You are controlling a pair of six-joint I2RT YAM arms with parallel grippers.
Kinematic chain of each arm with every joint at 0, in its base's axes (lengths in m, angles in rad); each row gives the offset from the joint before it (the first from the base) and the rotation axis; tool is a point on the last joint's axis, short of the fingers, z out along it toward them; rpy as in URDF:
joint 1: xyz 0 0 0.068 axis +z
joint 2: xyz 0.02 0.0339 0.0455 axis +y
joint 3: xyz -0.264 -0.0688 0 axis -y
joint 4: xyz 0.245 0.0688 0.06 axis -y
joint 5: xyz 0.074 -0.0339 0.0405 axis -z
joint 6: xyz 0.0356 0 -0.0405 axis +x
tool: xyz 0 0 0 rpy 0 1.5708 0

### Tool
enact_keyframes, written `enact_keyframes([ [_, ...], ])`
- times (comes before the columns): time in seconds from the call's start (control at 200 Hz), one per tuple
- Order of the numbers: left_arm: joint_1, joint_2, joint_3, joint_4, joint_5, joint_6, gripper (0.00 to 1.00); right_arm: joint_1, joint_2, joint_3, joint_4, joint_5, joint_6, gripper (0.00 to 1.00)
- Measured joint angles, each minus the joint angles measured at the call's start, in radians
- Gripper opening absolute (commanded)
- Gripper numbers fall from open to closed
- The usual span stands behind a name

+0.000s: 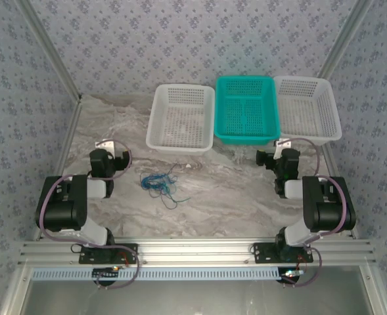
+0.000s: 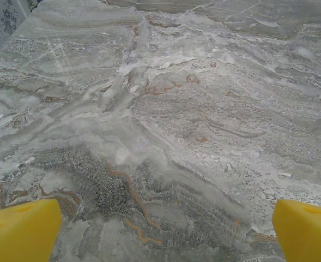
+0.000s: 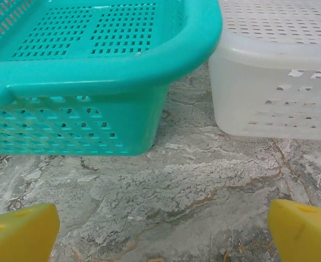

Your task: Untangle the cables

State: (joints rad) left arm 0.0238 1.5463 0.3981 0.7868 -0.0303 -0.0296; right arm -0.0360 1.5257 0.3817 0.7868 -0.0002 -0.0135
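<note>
1 teal basket (image 1: pixel 246 138) between 2 white baskets (image 1: pixel 179 146) — cables (image 1: pixel 159 182) in 1 tangle.

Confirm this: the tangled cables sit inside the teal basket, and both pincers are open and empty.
Not quite. The top external view shows the cables on the table in front of the left white basket, not in the teal basket. The left pincer and right pincer are open and empty.

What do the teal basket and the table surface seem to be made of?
Teal basket: likely moulded plastic, smooth, slightly glossy, regular grid holes. Table surface: grey veined marble look, matte; may be only a printed sheet.
</note>
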Motion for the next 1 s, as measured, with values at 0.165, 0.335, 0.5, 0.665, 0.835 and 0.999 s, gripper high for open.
enact_keyframes([
  [0.165, 0.0, 0.0, 0.0, 0.0, 0.0, 0.0, 0.99, 0.0, 0.0, 0.0, 0.0, 0.0, 0.0, 1.0],
  [0.335, 0.0, 0.0, 0.0, 0.0, 0.0, 0.0, 0.99, 0.0, 0.0, 0.0, 0.0, 0.0, 0.0, 1.0],
  [0.5, 0.0, 0.0, 0.0, 0.0, 0.0, 0.0, 0.99, -0.003, 0.0, 0.0, 0.0, -0.002, 0.0, 1.0],
  [0.665, 0.0, 0.0, 0.0, 0.0, 0.001, 0.0, 0.99, -0.002, -0.01, 0.002, -0.019, 0.011, 0.001, 1.0],
  [0.835, 0.0, -0.009, 0.0, -0.005, -0.015, -0.005, 0.97, 0.046, -0.268, 0.045, -0.31, 0.222, 0.135, 1.0],
  [0.999, 0.0, -0.164, -0.045, -0.044, -0.125, -0.053, 0.99, 0.033, -0.554, 0.221, -0.674, 0.225, 0.377, 1.0],
])
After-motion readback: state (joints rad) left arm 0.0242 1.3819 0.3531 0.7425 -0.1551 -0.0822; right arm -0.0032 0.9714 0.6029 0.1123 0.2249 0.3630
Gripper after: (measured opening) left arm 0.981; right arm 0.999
